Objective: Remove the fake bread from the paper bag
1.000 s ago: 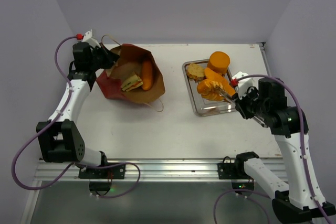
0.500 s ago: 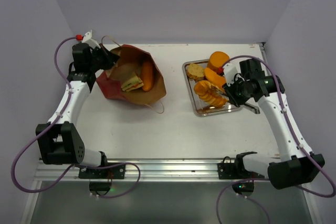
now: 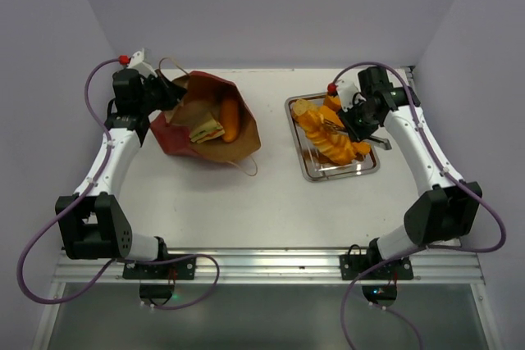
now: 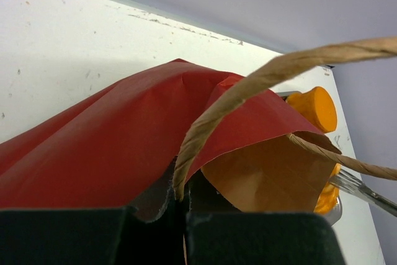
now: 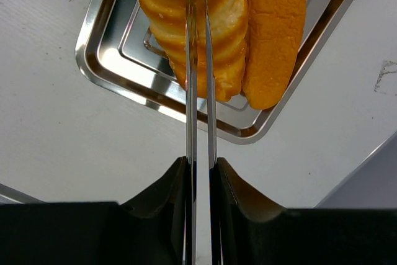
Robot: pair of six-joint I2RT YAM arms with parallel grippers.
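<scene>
The red paper bag lies open at the back left, brown inside. A pale sandwich and an orange loaf lie in it. My left gripper is shut on the bag's rim by its loop handle; in the left wrist view the gripper sits at the bottom edge against the red paper. My right gripper is shut on thin steel tongs. Their blades lie nearly together over a twisted loaf beside a long loaf. In the right wrist view the gripper sits at the bottom.
A shiny steel tray at the back right holds several orange bread pieces; its rim also shows in the right wrist view. An orange round bun shows past the bag. The side walls stand close to both arms.
My right arm has moved a little back and left and come lower over the tray, carrying the tongs over the bread there. The left arm and the bag have not moved.
</scene>
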